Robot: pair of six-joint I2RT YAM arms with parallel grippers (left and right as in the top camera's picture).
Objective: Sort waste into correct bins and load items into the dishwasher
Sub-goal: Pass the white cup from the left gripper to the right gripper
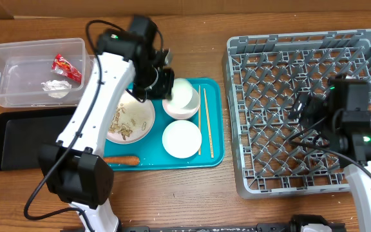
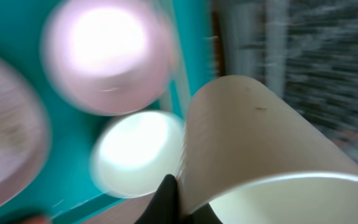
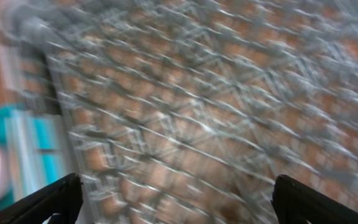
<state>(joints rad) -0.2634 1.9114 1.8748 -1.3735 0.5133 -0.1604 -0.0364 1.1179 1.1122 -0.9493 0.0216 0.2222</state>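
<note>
To the right of the left gripper [image 2: 180,200], well apart from it, the grey dish rack [image 1: 366,38] is set, the largest thing on the table [image 1: 185,193]. Beneath the gripper the teal serving tray [image 1: 214,154] is spread. To its left the clear tub [image 1: 18,55] and the black tray [image 1: 11,142] are placed, with a red wrapper [image 1: 66,67] and a paper wad [image 1: 57,87] lying in the tub. Below and left of the gripper the plate [image 1: 131,119] with its scraps is seen. The far bowl [image 1: 179,111] lies right under it and the near bowl [image 1: 181,138] toward the arm's base.

The gripper is clamped on the rim of the cup [image 2: 260,143], one finger outside the wall and one inside. The cup is judged to be raised clear of the bowls, though its height cannot be told. Just right of it the chopsticks [image 1: 202,119] are laid, their long axis parallel to the rack's side. The carrot [image 1: 121,160] is left at the tray's near edge.

A carry to the right, across the tray's edge, is what the rack calls for. The right gripper [image 3: 176,208] is nearer the rack, held over its grid with jaws wide and nothing in them.
</note>
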